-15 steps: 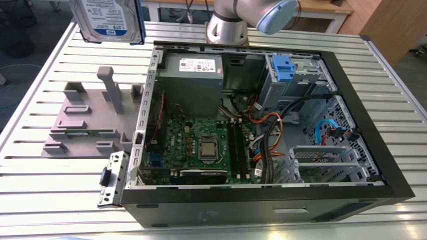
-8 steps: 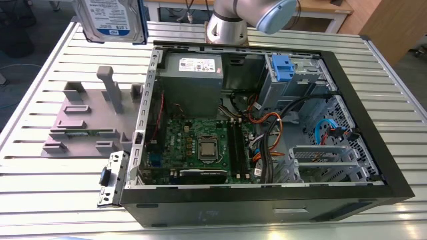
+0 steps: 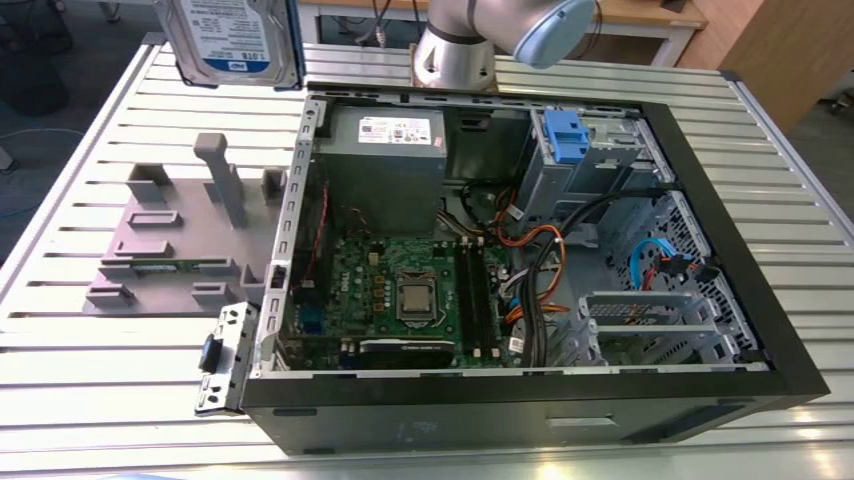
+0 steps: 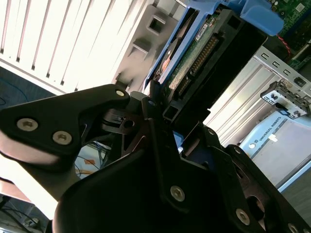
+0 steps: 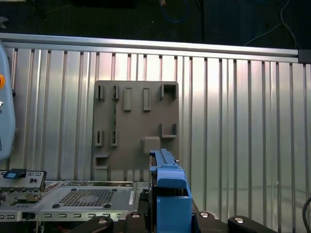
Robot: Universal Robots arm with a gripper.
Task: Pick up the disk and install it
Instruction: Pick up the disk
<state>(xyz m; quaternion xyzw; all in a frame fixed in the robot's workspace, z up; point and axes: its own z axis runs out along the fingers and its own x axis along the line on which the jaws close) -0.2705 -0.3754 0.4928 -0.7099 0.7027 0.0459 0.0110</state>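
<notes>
Black gripper is clamped on the flat silver rectangular metal disk, which has a white-and-blue label and a blue plastic bracket. In the exterior view the disk is raised clear of the slatted aluminium table, label toward the camera, to the exterior view's left of the open black computer case. In the first wrist view the disk shows edge-on, with the grey plastic stand with upright posts on the table beyond it.
</notes>
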